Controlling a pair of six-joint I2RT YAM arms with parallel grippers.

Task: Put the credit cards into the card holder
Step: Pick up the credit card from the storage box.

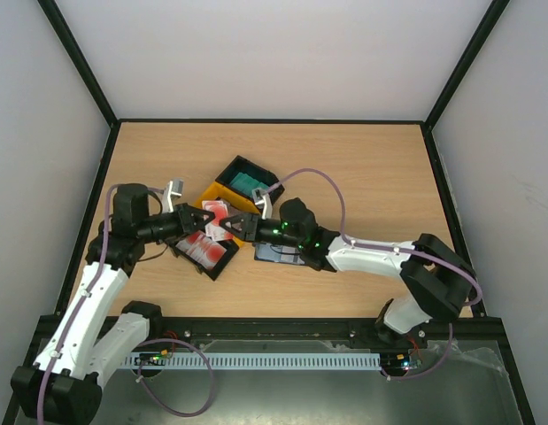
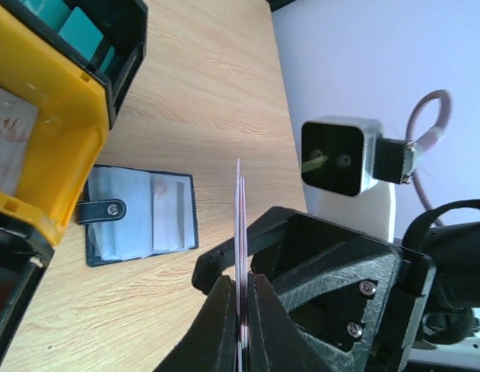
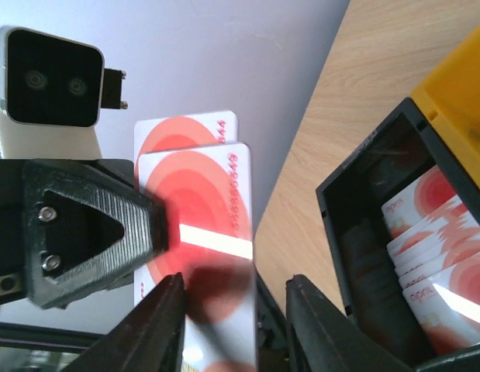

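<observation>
The wooden tabletop [image 1: 362, 168] holds everything. A yellow tray [image 2: 61, 101] and a black tray [image 3: 356, 232] sit near the middle. The black tray has a stack of cards [image 3: 433, 225] in it, red and white. The card holder [image 2: 139, 213] lies open and flat on the tabletop, just beside the yellow tray, with its light blue inside facing up. The left tool [image 2: 240, 310] is pinched tight on two credit cards [image 3: 197, 209] and holds them up in the air. The right tool [image 3: 236, 325] is partly open and grips nothing. Its fingers are close to the held cards, but it is hard to tell if they touch.
</observation>
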